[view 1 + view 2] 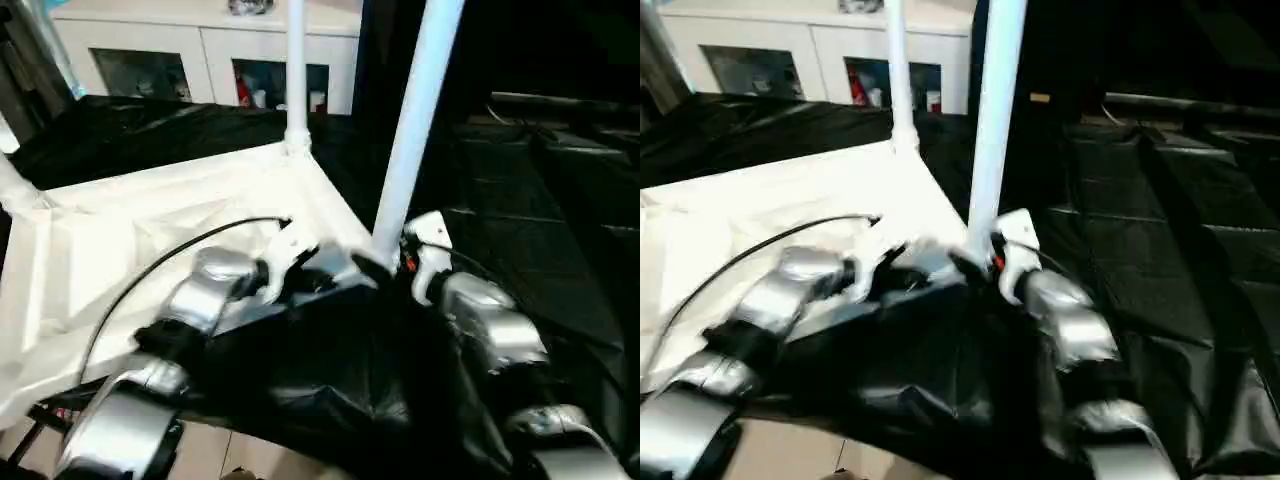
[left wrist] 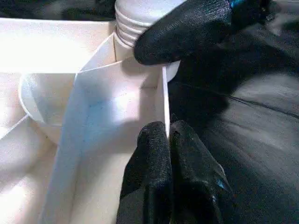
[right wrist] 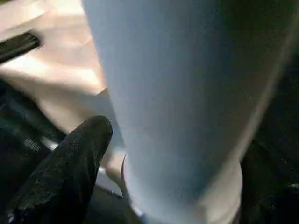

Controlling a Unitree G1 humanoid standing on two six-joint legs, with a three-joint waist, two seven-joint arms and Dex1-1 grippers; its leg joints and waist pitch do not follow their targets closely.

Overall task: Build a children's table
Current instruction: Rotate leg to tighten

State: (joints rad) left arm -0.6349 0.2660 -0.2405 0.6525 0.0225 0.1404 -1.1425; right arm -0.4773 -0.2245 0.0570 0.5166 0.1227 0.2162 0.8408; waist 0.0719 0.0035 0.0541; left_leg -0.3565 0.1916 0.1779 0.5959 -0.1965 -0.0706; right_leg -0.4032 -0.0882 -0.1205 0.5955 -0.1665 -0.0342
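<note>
While left gripper (image 2: pixel 167 140) pinches tabletop rim (image 2: pixel 164 100), right gripper (image 1: pixel 392 262) spread around leg (image 1: pixel 415 120)

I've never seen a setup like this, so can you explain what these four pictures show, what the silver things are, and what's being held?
The silver things are the forearms of a humanoid robot. Two pictures look down from cameras in its head; the other two come from cameras on its wrists.

A white plastic table top lies upside down on black sheeting, with white legs standing up from its corners.

The left gripper has its black fingers pinched shut on the thin rim of the table top, steadying it. The right gripper is at the base of the nearest leg, where the leg enters its corner socket; I cannot tell whether it grips the leg.

A white cabinet with glass doors stands behind.
</note>
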